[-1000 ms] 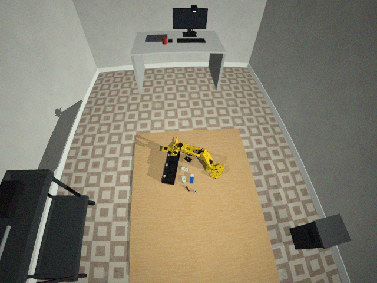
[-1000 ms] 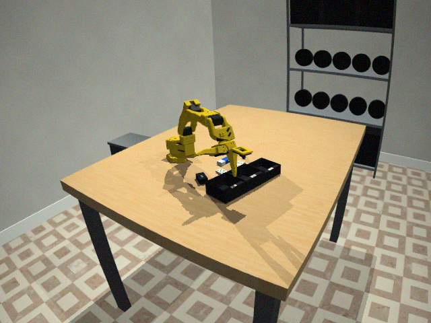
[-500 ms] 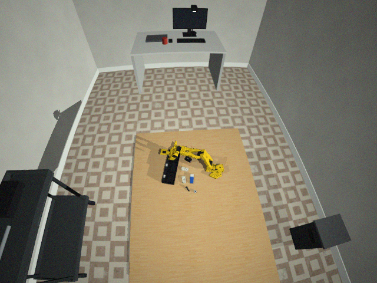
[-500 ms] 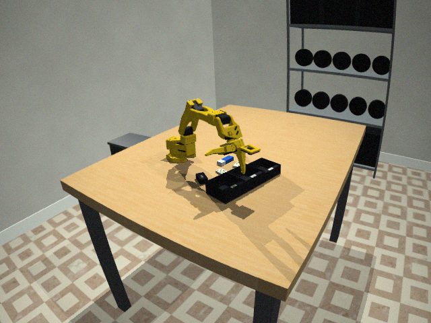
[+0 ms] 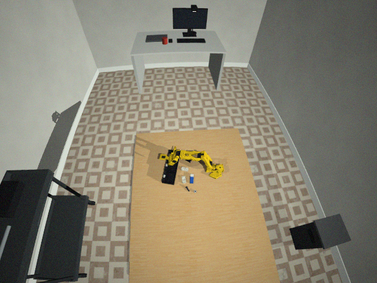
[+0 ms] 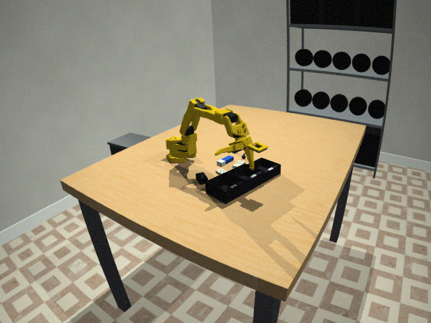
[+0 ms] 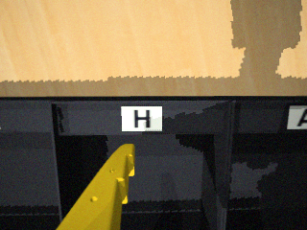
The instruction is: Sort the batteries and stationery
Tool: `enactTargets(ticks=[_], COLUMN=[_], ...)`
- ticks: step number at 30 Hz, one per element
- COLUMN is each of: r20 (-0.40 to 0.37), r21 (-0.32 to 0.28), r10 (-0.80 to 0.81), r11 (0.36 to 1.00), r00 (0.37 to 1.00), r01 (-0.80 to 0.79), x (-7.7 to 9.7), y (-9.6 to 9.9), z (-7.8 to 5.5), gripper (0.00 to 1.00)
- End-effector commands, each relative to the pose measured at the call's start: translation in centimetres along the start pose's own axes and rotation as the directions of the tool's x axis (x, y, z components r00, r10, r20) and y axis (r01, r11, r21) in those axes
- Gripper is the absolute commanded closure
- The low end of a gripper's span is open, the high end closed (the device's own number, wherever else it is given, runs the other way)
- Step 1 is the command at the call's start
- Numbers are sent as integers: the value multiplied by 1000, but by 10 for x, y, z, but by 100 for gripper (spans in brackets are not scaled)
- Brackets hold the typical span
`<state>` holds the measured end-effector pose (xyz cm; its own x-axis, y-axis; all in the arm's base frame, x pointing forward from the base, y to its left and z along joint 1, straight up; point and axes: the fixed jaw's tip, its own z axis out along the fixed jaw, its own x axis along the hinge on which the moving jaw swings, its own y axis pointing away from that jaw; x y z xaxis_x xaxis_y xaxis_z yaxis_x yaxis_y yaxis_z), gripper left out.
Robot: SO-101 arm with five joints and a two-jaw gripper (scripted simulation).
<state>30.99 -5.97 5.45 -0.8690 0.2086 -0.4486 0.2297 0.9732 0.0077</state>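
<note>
One claw (image 6: 240,158) wide open, empty, above bin H (image 7: 141,118)

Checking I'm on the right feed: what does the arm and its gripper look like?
The arm is bright yellow all over, built of blocky segments with dark joint parts. The gripper is yellow too, with long tapered fingers bearing small studs. No cables or markings show.

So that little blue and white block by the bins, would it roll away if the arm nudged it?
Probably not. The block looks flat-sided and lies on its long face on the table, so it should slide rather than roll. It seems small and stiff, likely light. The open gripper looks wide enough to straddle it.
</note>
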Motion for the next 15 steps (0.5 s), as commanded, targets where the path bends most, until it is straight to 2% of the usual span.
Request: enactTargets(ticks=[1, 2, 15], r20=[89, 113, 113], r21=[-7, -17, -17], r10=[0, -2, -2], r11=[1000, 1000, 1000], r00=[996, 994, 994], r01=[0, 4, 4], x=[-16, -17, -17], y=[3, 9, 9], z=[-17, -25, -25], gripper=[0, 0, 0])
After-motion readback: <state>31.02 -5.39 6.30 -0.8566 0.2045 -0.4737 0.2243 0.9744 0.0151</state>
